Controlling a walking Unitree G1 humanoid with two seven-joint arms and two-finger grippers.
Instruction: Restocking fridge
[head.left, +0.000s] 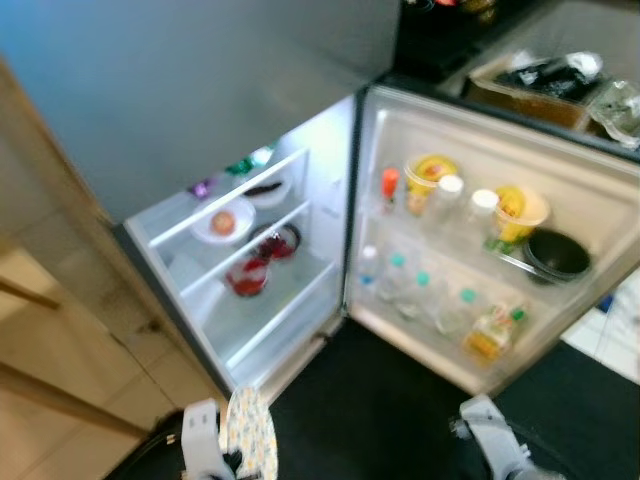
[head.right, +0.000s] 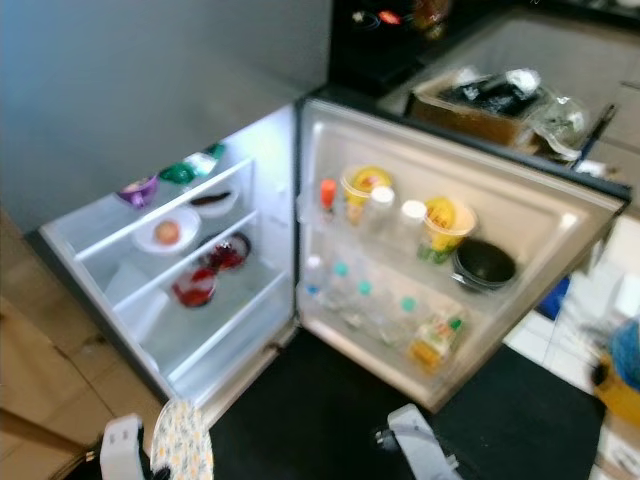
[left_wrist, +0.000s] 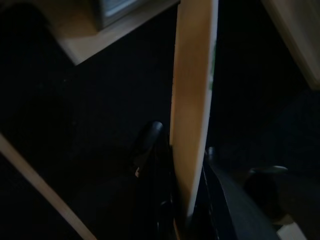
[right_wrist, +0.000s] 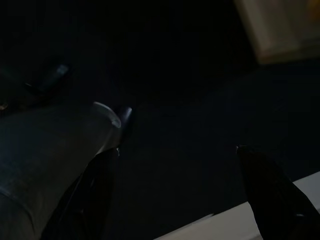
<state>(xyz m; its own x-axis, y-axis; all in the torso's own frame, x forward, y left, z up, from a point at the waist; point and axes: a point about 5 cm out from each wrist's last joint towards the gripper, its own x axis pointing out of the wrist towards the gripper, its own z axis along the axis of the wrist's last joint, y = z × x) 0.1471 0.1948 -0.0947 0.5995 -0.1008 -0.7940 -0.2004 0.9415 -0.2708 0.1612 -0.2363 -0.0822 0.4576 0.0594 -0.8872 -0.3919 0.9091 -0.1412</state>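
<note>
Partly cropped, left gripper (left_wrist: 182, 165) clamps a thin plate (left_wrist: 192, 100) edge-on.

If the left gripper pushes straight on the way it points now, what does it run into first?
Probably the dark floor mat: the left gripper, shut on the patterned plate, points down at it. A pale wooden edge lies beyond. Depth is unclear.

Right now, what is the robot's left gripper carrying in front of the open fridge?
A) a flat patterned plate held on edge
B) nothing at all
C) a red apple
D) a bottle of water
A: the left gripper has its black fingers shut on the lower edge of a thin patterned plate, held upright below the open fridge.
</note>
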